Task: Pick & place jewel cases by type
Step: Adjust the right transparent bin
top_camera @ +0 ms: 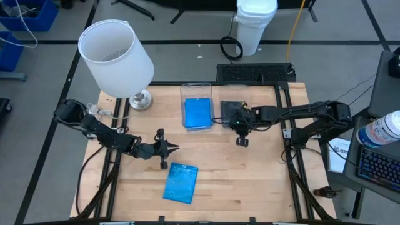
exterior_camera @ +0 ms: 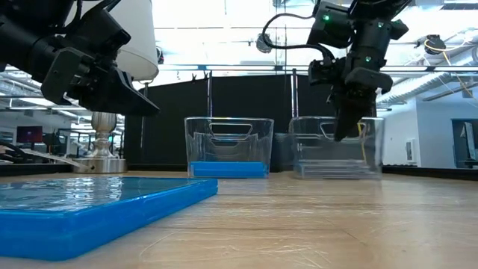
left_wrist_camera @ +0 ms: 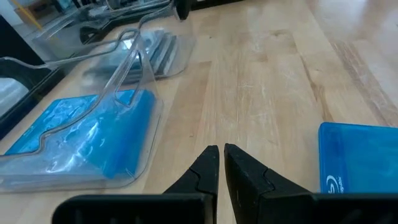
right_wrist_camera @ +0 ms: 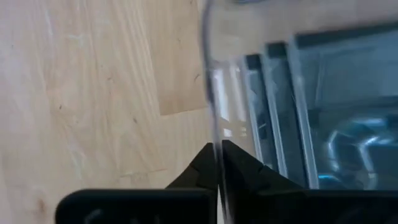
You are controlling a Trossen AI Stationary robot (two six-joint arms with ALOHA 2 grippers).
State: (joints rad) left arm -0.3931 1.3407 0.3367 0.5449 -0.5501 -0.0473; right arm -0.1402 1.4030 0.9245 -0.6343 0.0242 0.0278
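Sorting is well advanced. One blue case [top_camera: 181, 182] lies loose on the table [top_camera: 262, 175] near the front edge; other blue cases [top_camera: 197, 113] sit in the left bin [top_camera: 185, 94], and grey cases [right_wrist_camera: 298, 118] in the right bin [top_camera: 223, 105].

The left gripper [top_camera: 167, 149] hovers above the table, fingers together, holding nothing. The loose case lies at 5 o'clock from it in the high view, near but apart.

The right gripper [top_camera: 241, 131] hangs at the right bin's front wall, fingers together, gripping it.

Judgement: the step in hand is shifting the right bin with the right gripper. Next move calls for opening the left fingers, descending on the case edge, then carrying it to the left bin at 1 o'clock.
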